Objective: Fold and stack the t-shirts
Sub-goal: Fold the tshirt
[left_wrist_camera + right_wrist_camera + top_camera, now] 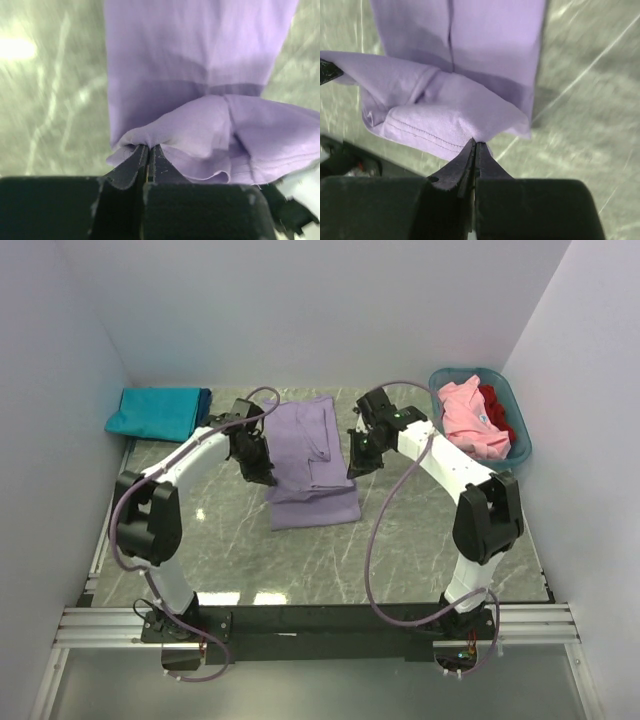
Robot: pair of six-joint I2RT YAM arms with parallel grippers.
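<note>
A lavender-purple t-shirt (310, 455) lies partly folded in the middle of the table. My left gripper (262, 472) is shut on its left edge, and the cloth bunches at the tips in the left wrist view (148, 146). On the opposite edge my right gripper (357, 465) is shut on a hemmed corner (475, 141). Both pinched corners are raised off the table, and the shirt's far part (200, 75) (470, 50) lies flat beyond them. A folded teal t-shirt (155, 412) rests at the back left, with a dark blue one (205, 400) showing at its right edge.
A teal-blue plastic basket (470, 373) stands at the back right, holding a pink t-shirt (468, 420) and a red one (498, 410). White walls close in the table on three sides. The grey marbled tabletop (300, 560) lies bare in front of the lavender shirt.
</note>
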